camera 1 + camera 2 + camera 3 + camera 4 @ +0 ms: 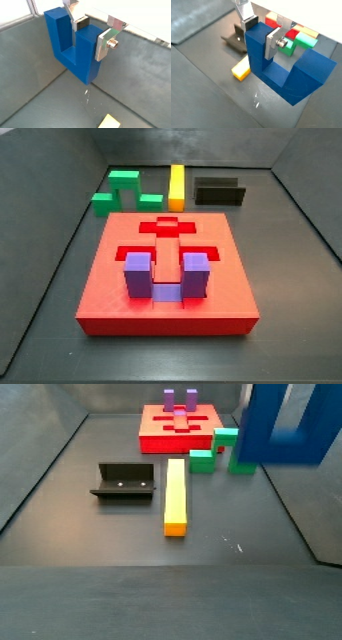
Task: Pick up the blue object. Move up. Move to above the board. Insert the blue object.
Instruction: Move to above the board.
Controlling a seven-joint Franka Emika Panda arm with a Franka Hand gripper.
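Note:
My gripper (90,37) is shut on one upright prong of the dark blue U-shaped object (67,50), with a silver finger on each side of it. Both wrist views show the grip; the gripper (261,36) holds the blue object (298,70) clear above the grey floor. In a side view the blue object (287,429) hangs at the upper right, near the camera. The red board (120,298) lies flat on the floor, apart from the blue object, and also shows in the other side view (154,439). The gripper shows only in part, in one side view.
A purple U-shaped block (167,278) sits in a recess of the board. A green block (123,190), a yellow bar (175,494) and the dark fixture (127,481) lie on the floor beyond the board. Grey walls ring the floor.

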